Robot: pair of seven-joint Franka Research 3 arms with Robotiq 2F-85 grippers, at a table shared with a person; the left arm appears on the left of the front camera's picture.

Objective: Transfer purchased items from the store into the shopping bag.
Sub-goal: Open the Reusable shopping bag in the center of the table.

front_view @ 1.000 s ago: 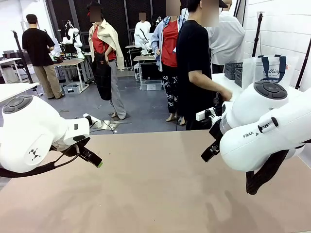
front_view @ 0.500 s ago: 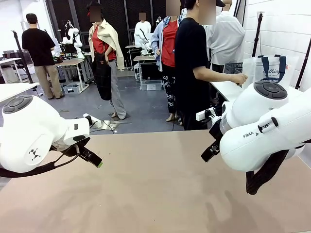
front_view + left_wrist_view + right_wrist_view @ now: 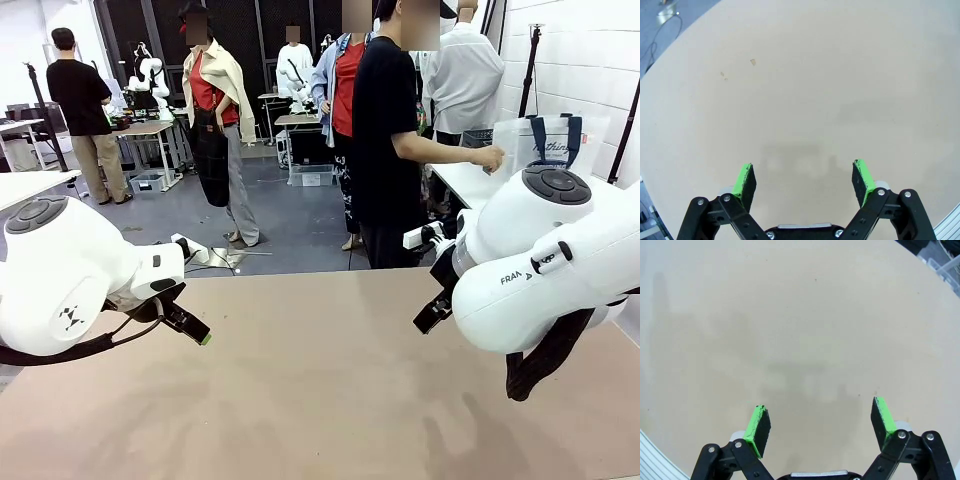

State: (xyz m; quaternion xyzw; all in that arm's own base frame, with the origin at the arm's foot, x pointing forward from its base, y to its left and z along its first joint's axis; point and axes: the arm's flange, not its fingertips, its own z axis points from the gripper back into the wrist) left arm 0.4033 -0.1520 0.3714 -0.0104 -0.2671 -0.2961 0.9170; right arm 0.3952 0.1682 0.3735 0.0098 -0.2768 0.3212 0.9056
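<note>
Your left gripper [image 3: 803, 169] and right gripper [image 3: 820, 409] are spread wide, holding nothing. The bag [image 3: 552, 140] is far off; nothing is packed yet.

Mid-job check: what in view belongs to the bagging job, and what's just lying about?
Job:
- shopping bag, far right, with the person's hand at its edge
- dark basket beside it
- left gripper and right gripper, fingers open over the table

Lying about:
- white device beyond the table
- specks on the table
</note>
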